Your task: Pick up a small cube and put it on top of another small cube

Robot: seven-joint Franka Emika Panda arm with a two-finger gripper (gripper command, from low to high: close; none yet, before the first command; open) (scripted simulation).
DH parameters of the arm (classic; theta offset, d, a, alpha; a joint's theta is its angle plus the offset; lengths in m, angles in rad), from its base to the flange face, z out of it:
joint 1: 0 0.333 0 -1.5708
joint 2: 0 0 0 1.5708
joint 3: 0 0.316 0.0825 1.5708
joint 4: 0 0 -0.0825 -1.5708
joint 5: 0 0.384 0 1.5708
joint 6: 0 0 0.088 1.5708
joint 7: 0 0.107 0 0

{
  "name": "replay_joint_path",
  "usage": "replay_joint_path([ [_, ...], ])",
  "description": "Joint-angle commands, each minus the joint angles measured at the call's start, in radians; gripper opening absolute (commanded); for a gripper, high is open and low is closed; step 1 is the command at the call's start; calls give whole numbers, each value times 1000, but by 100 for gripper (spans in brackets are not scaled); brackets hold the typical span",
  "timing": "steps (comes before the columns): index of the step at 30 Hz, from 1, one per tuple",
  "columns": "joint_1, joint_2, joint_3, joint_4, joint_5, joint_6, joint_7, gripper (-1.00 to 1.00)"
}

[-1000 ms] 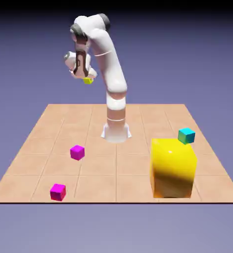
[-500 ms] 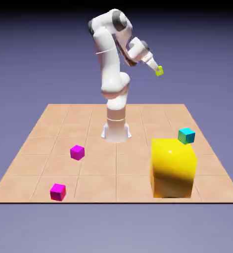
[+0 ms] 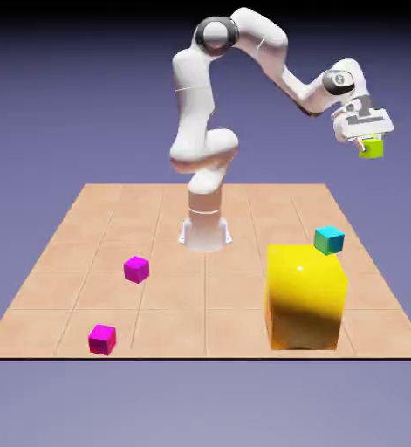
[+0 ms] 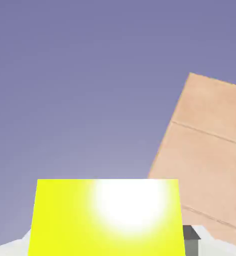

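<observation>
The small yellow-green cube point(image 3: 372, 148) hangs high in the air at the exterior view's right, past the table's edge, with my gripper point(image 3: 370, 144) shut on it. In the hand view this small cube point(image 4: 107, 217) fills the bottom, bright with glare, and hides most of the fingers; one grey fingertip point(image 4: 191, 235) shows at its right. A small teal cube point(image 3: 329, 238) sits on top of the big yellow block, well below my hand.
A huge yellow block point(image 3: 305, 296) stands at the table's front right. Two magenta cubes point(image 3: 136, 269) point(image 3: 102, 339) lie on the left half. The hand view shows a corner of the tiled table point(image 4: 210, 155) against the backdrop.
The arm has swung from the exterior view's left, across the middle, to the far right, carrying the small cube with it. Nothing on the table has moved.
</observation>
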Motion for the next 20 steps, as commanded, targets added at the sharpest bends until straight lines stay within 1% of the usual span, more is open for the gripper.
replay_joint_path([
  [1, -28, -2, -36, 0, 11, -11, -4, -100],
  [10, -286, -16, -362, 0, 110, -99, -36, -100],
  [12, -295, -16, -375, 0, 114, -102, -37, -100],
  [16, -334, -123, -383, -69, 2, 54, 49, -100],
  [17, -334, -123, -383, -69, 2, 54, 49, 100],
  [18, -334, -123, -383, -69, 2, 54, 49, 100],
  [20, -312, -63, -378, -31, 64, -33, 1, 100],
])
